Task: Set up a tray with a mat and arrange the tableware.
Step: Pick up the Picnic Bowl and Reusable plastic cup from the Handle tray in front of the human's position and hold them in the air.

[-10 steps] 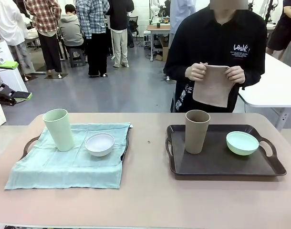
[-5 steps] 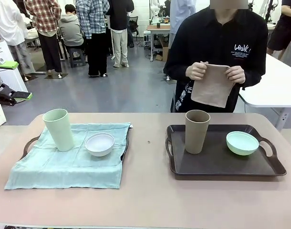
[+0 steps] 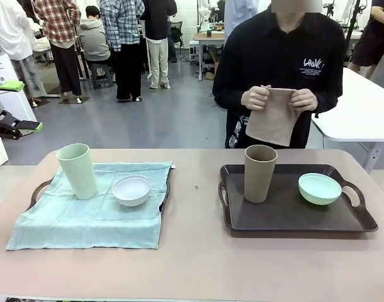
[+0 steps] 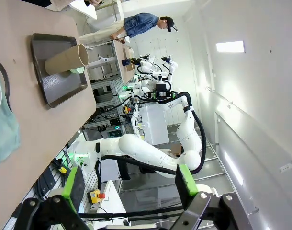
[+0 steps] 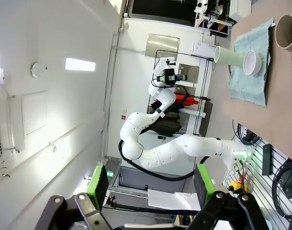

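The pinkish worktop [image 3: 192, 264] fills the lower half of the front view. Behind its far edge, upper centre right, stands a person [image 3: 274, 56] in a black shirt. Both hands [image 3: 256, 97] hold a tan cloth [image 3: 271, 119] at chest height, and it hangs down from them.

At lower left a teal mat [image 3: 85, 220] is spread over a dark tray [image 3: 38, 192], of which only the handle and edge show. At lower right a second dark tray [image 3: 293, 217] lies bare of any mat.

The pale green cup [image 3: 79, 171] stands upright on the teal mat's far left part. The tan-brown cup [image 3: 259, 173] stands upright at the left end of the bare tray. The white bowl [image 3: 131, 189] sits on the mat just right of the green cup. The mint green bowl [image 3: 319, 188] sits toward the bare tray's right end, well apart from the tan-brown cup.

In its wrist view the left gripper [image 4: 129, 187] points away from the worktop, its jaws wide with nothing between them. The right gripper [image 5: 151, 179] shows the same in its own wrist view: jaws wide and holding nothing.
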Tool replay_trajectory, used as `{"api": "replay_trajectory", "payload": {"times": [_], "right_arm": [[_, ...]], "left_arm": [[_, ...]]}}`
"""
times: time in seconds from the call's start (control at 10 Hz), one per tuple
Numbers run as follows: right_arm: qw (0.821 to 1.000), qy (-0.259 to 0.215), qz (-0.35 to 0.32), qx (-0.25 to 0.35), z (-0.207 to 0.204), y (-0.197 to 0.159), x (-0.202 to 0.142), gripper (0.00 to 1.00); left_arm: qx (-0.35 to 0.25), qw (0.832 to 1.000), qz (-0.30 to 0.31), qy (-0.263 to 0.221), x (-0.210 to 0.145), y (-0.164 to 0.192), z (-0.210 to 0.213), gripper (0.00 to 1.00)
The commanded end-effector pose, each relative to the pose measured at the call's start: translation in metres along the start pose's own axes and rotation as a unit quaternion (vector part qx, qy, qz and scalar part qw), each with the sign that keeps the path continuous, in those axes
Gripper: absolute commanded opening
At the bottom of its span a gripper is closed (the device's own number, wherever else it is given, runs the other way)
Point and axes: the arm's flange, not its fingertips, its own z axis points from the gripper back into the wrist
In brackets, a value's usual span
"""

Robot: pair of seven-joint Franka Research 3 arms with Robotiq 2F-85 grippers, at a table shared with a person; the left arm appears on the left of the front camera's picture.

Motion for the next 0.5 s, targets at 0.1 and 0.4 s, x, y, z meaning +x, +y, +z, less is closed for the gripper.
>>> {"api": "replay_trajectory", "payload": {"times": [0.1,0.4], "right_arm": [[1.000,0.000,0.000,0.000,0.000,0.000,0.000,0.95],[0.962,-0.095,0.079,-0.245,-0.035,0.044,0.042,0.95]], "left_arm": [[0.000,1.000,0.000,0.000,0.000,0.000,0.000,1.00],[0.113,0.978,-0.172,0.014,0.044,-0.048,-0.094,1.00]]}}
